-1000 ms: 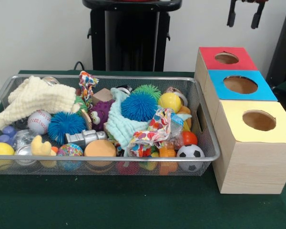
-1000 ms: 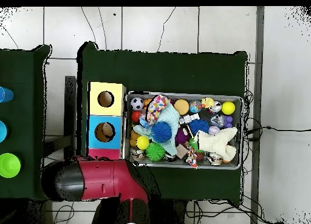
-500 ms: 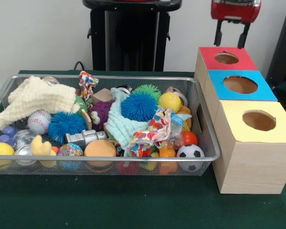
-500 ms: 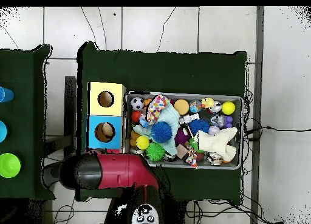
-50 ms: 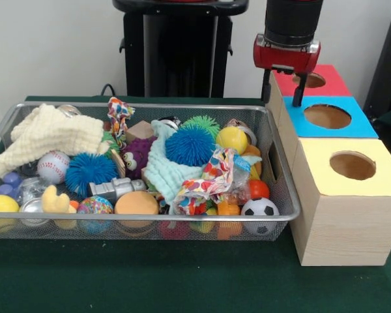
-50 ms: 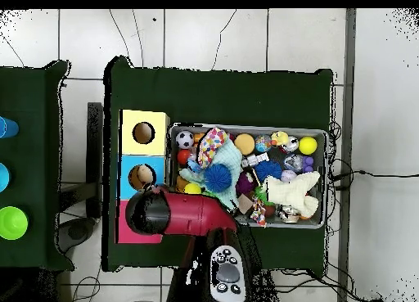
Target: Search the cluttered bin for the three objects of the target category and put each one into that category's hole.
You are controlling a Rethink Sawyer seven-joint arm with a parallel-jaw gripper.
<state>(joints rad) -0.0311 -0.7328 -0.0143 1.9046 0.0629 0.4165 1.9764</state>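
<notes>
Fingers of the red-and-black gripper hang spread apart and empty, two dark prongs pointing down by the near edge of the red-topped wooden box and just above the blue-topped wooden box. A second ago only the prong tips showed at the top edge of the front view, off toward one o'clock of the boxes; now the whole wrist has come down and slid toward nine o'clock, closing on the silver wire-mesh bin. In the overhead view the red arm has swung from the bottom edge to lie across the red box and the bin's seven o'clock corner. Nothing in the bin has shifted: the dark blue spiky rubber ball sits at centre on the pale mint knitted cloth, the yellow smooth ball at its three o'clock, the small black-and-white soccer ball against the front rim at five o'clock, the white baseball toward nine o'clock. Which category is wanted cannot be read from the views, though balls are plentiful. My judgement is that the arm is opening an approach to its first pick, with all three holes, including the yellow-topped wooden box, looking empty so far as can be seen.
</notes>
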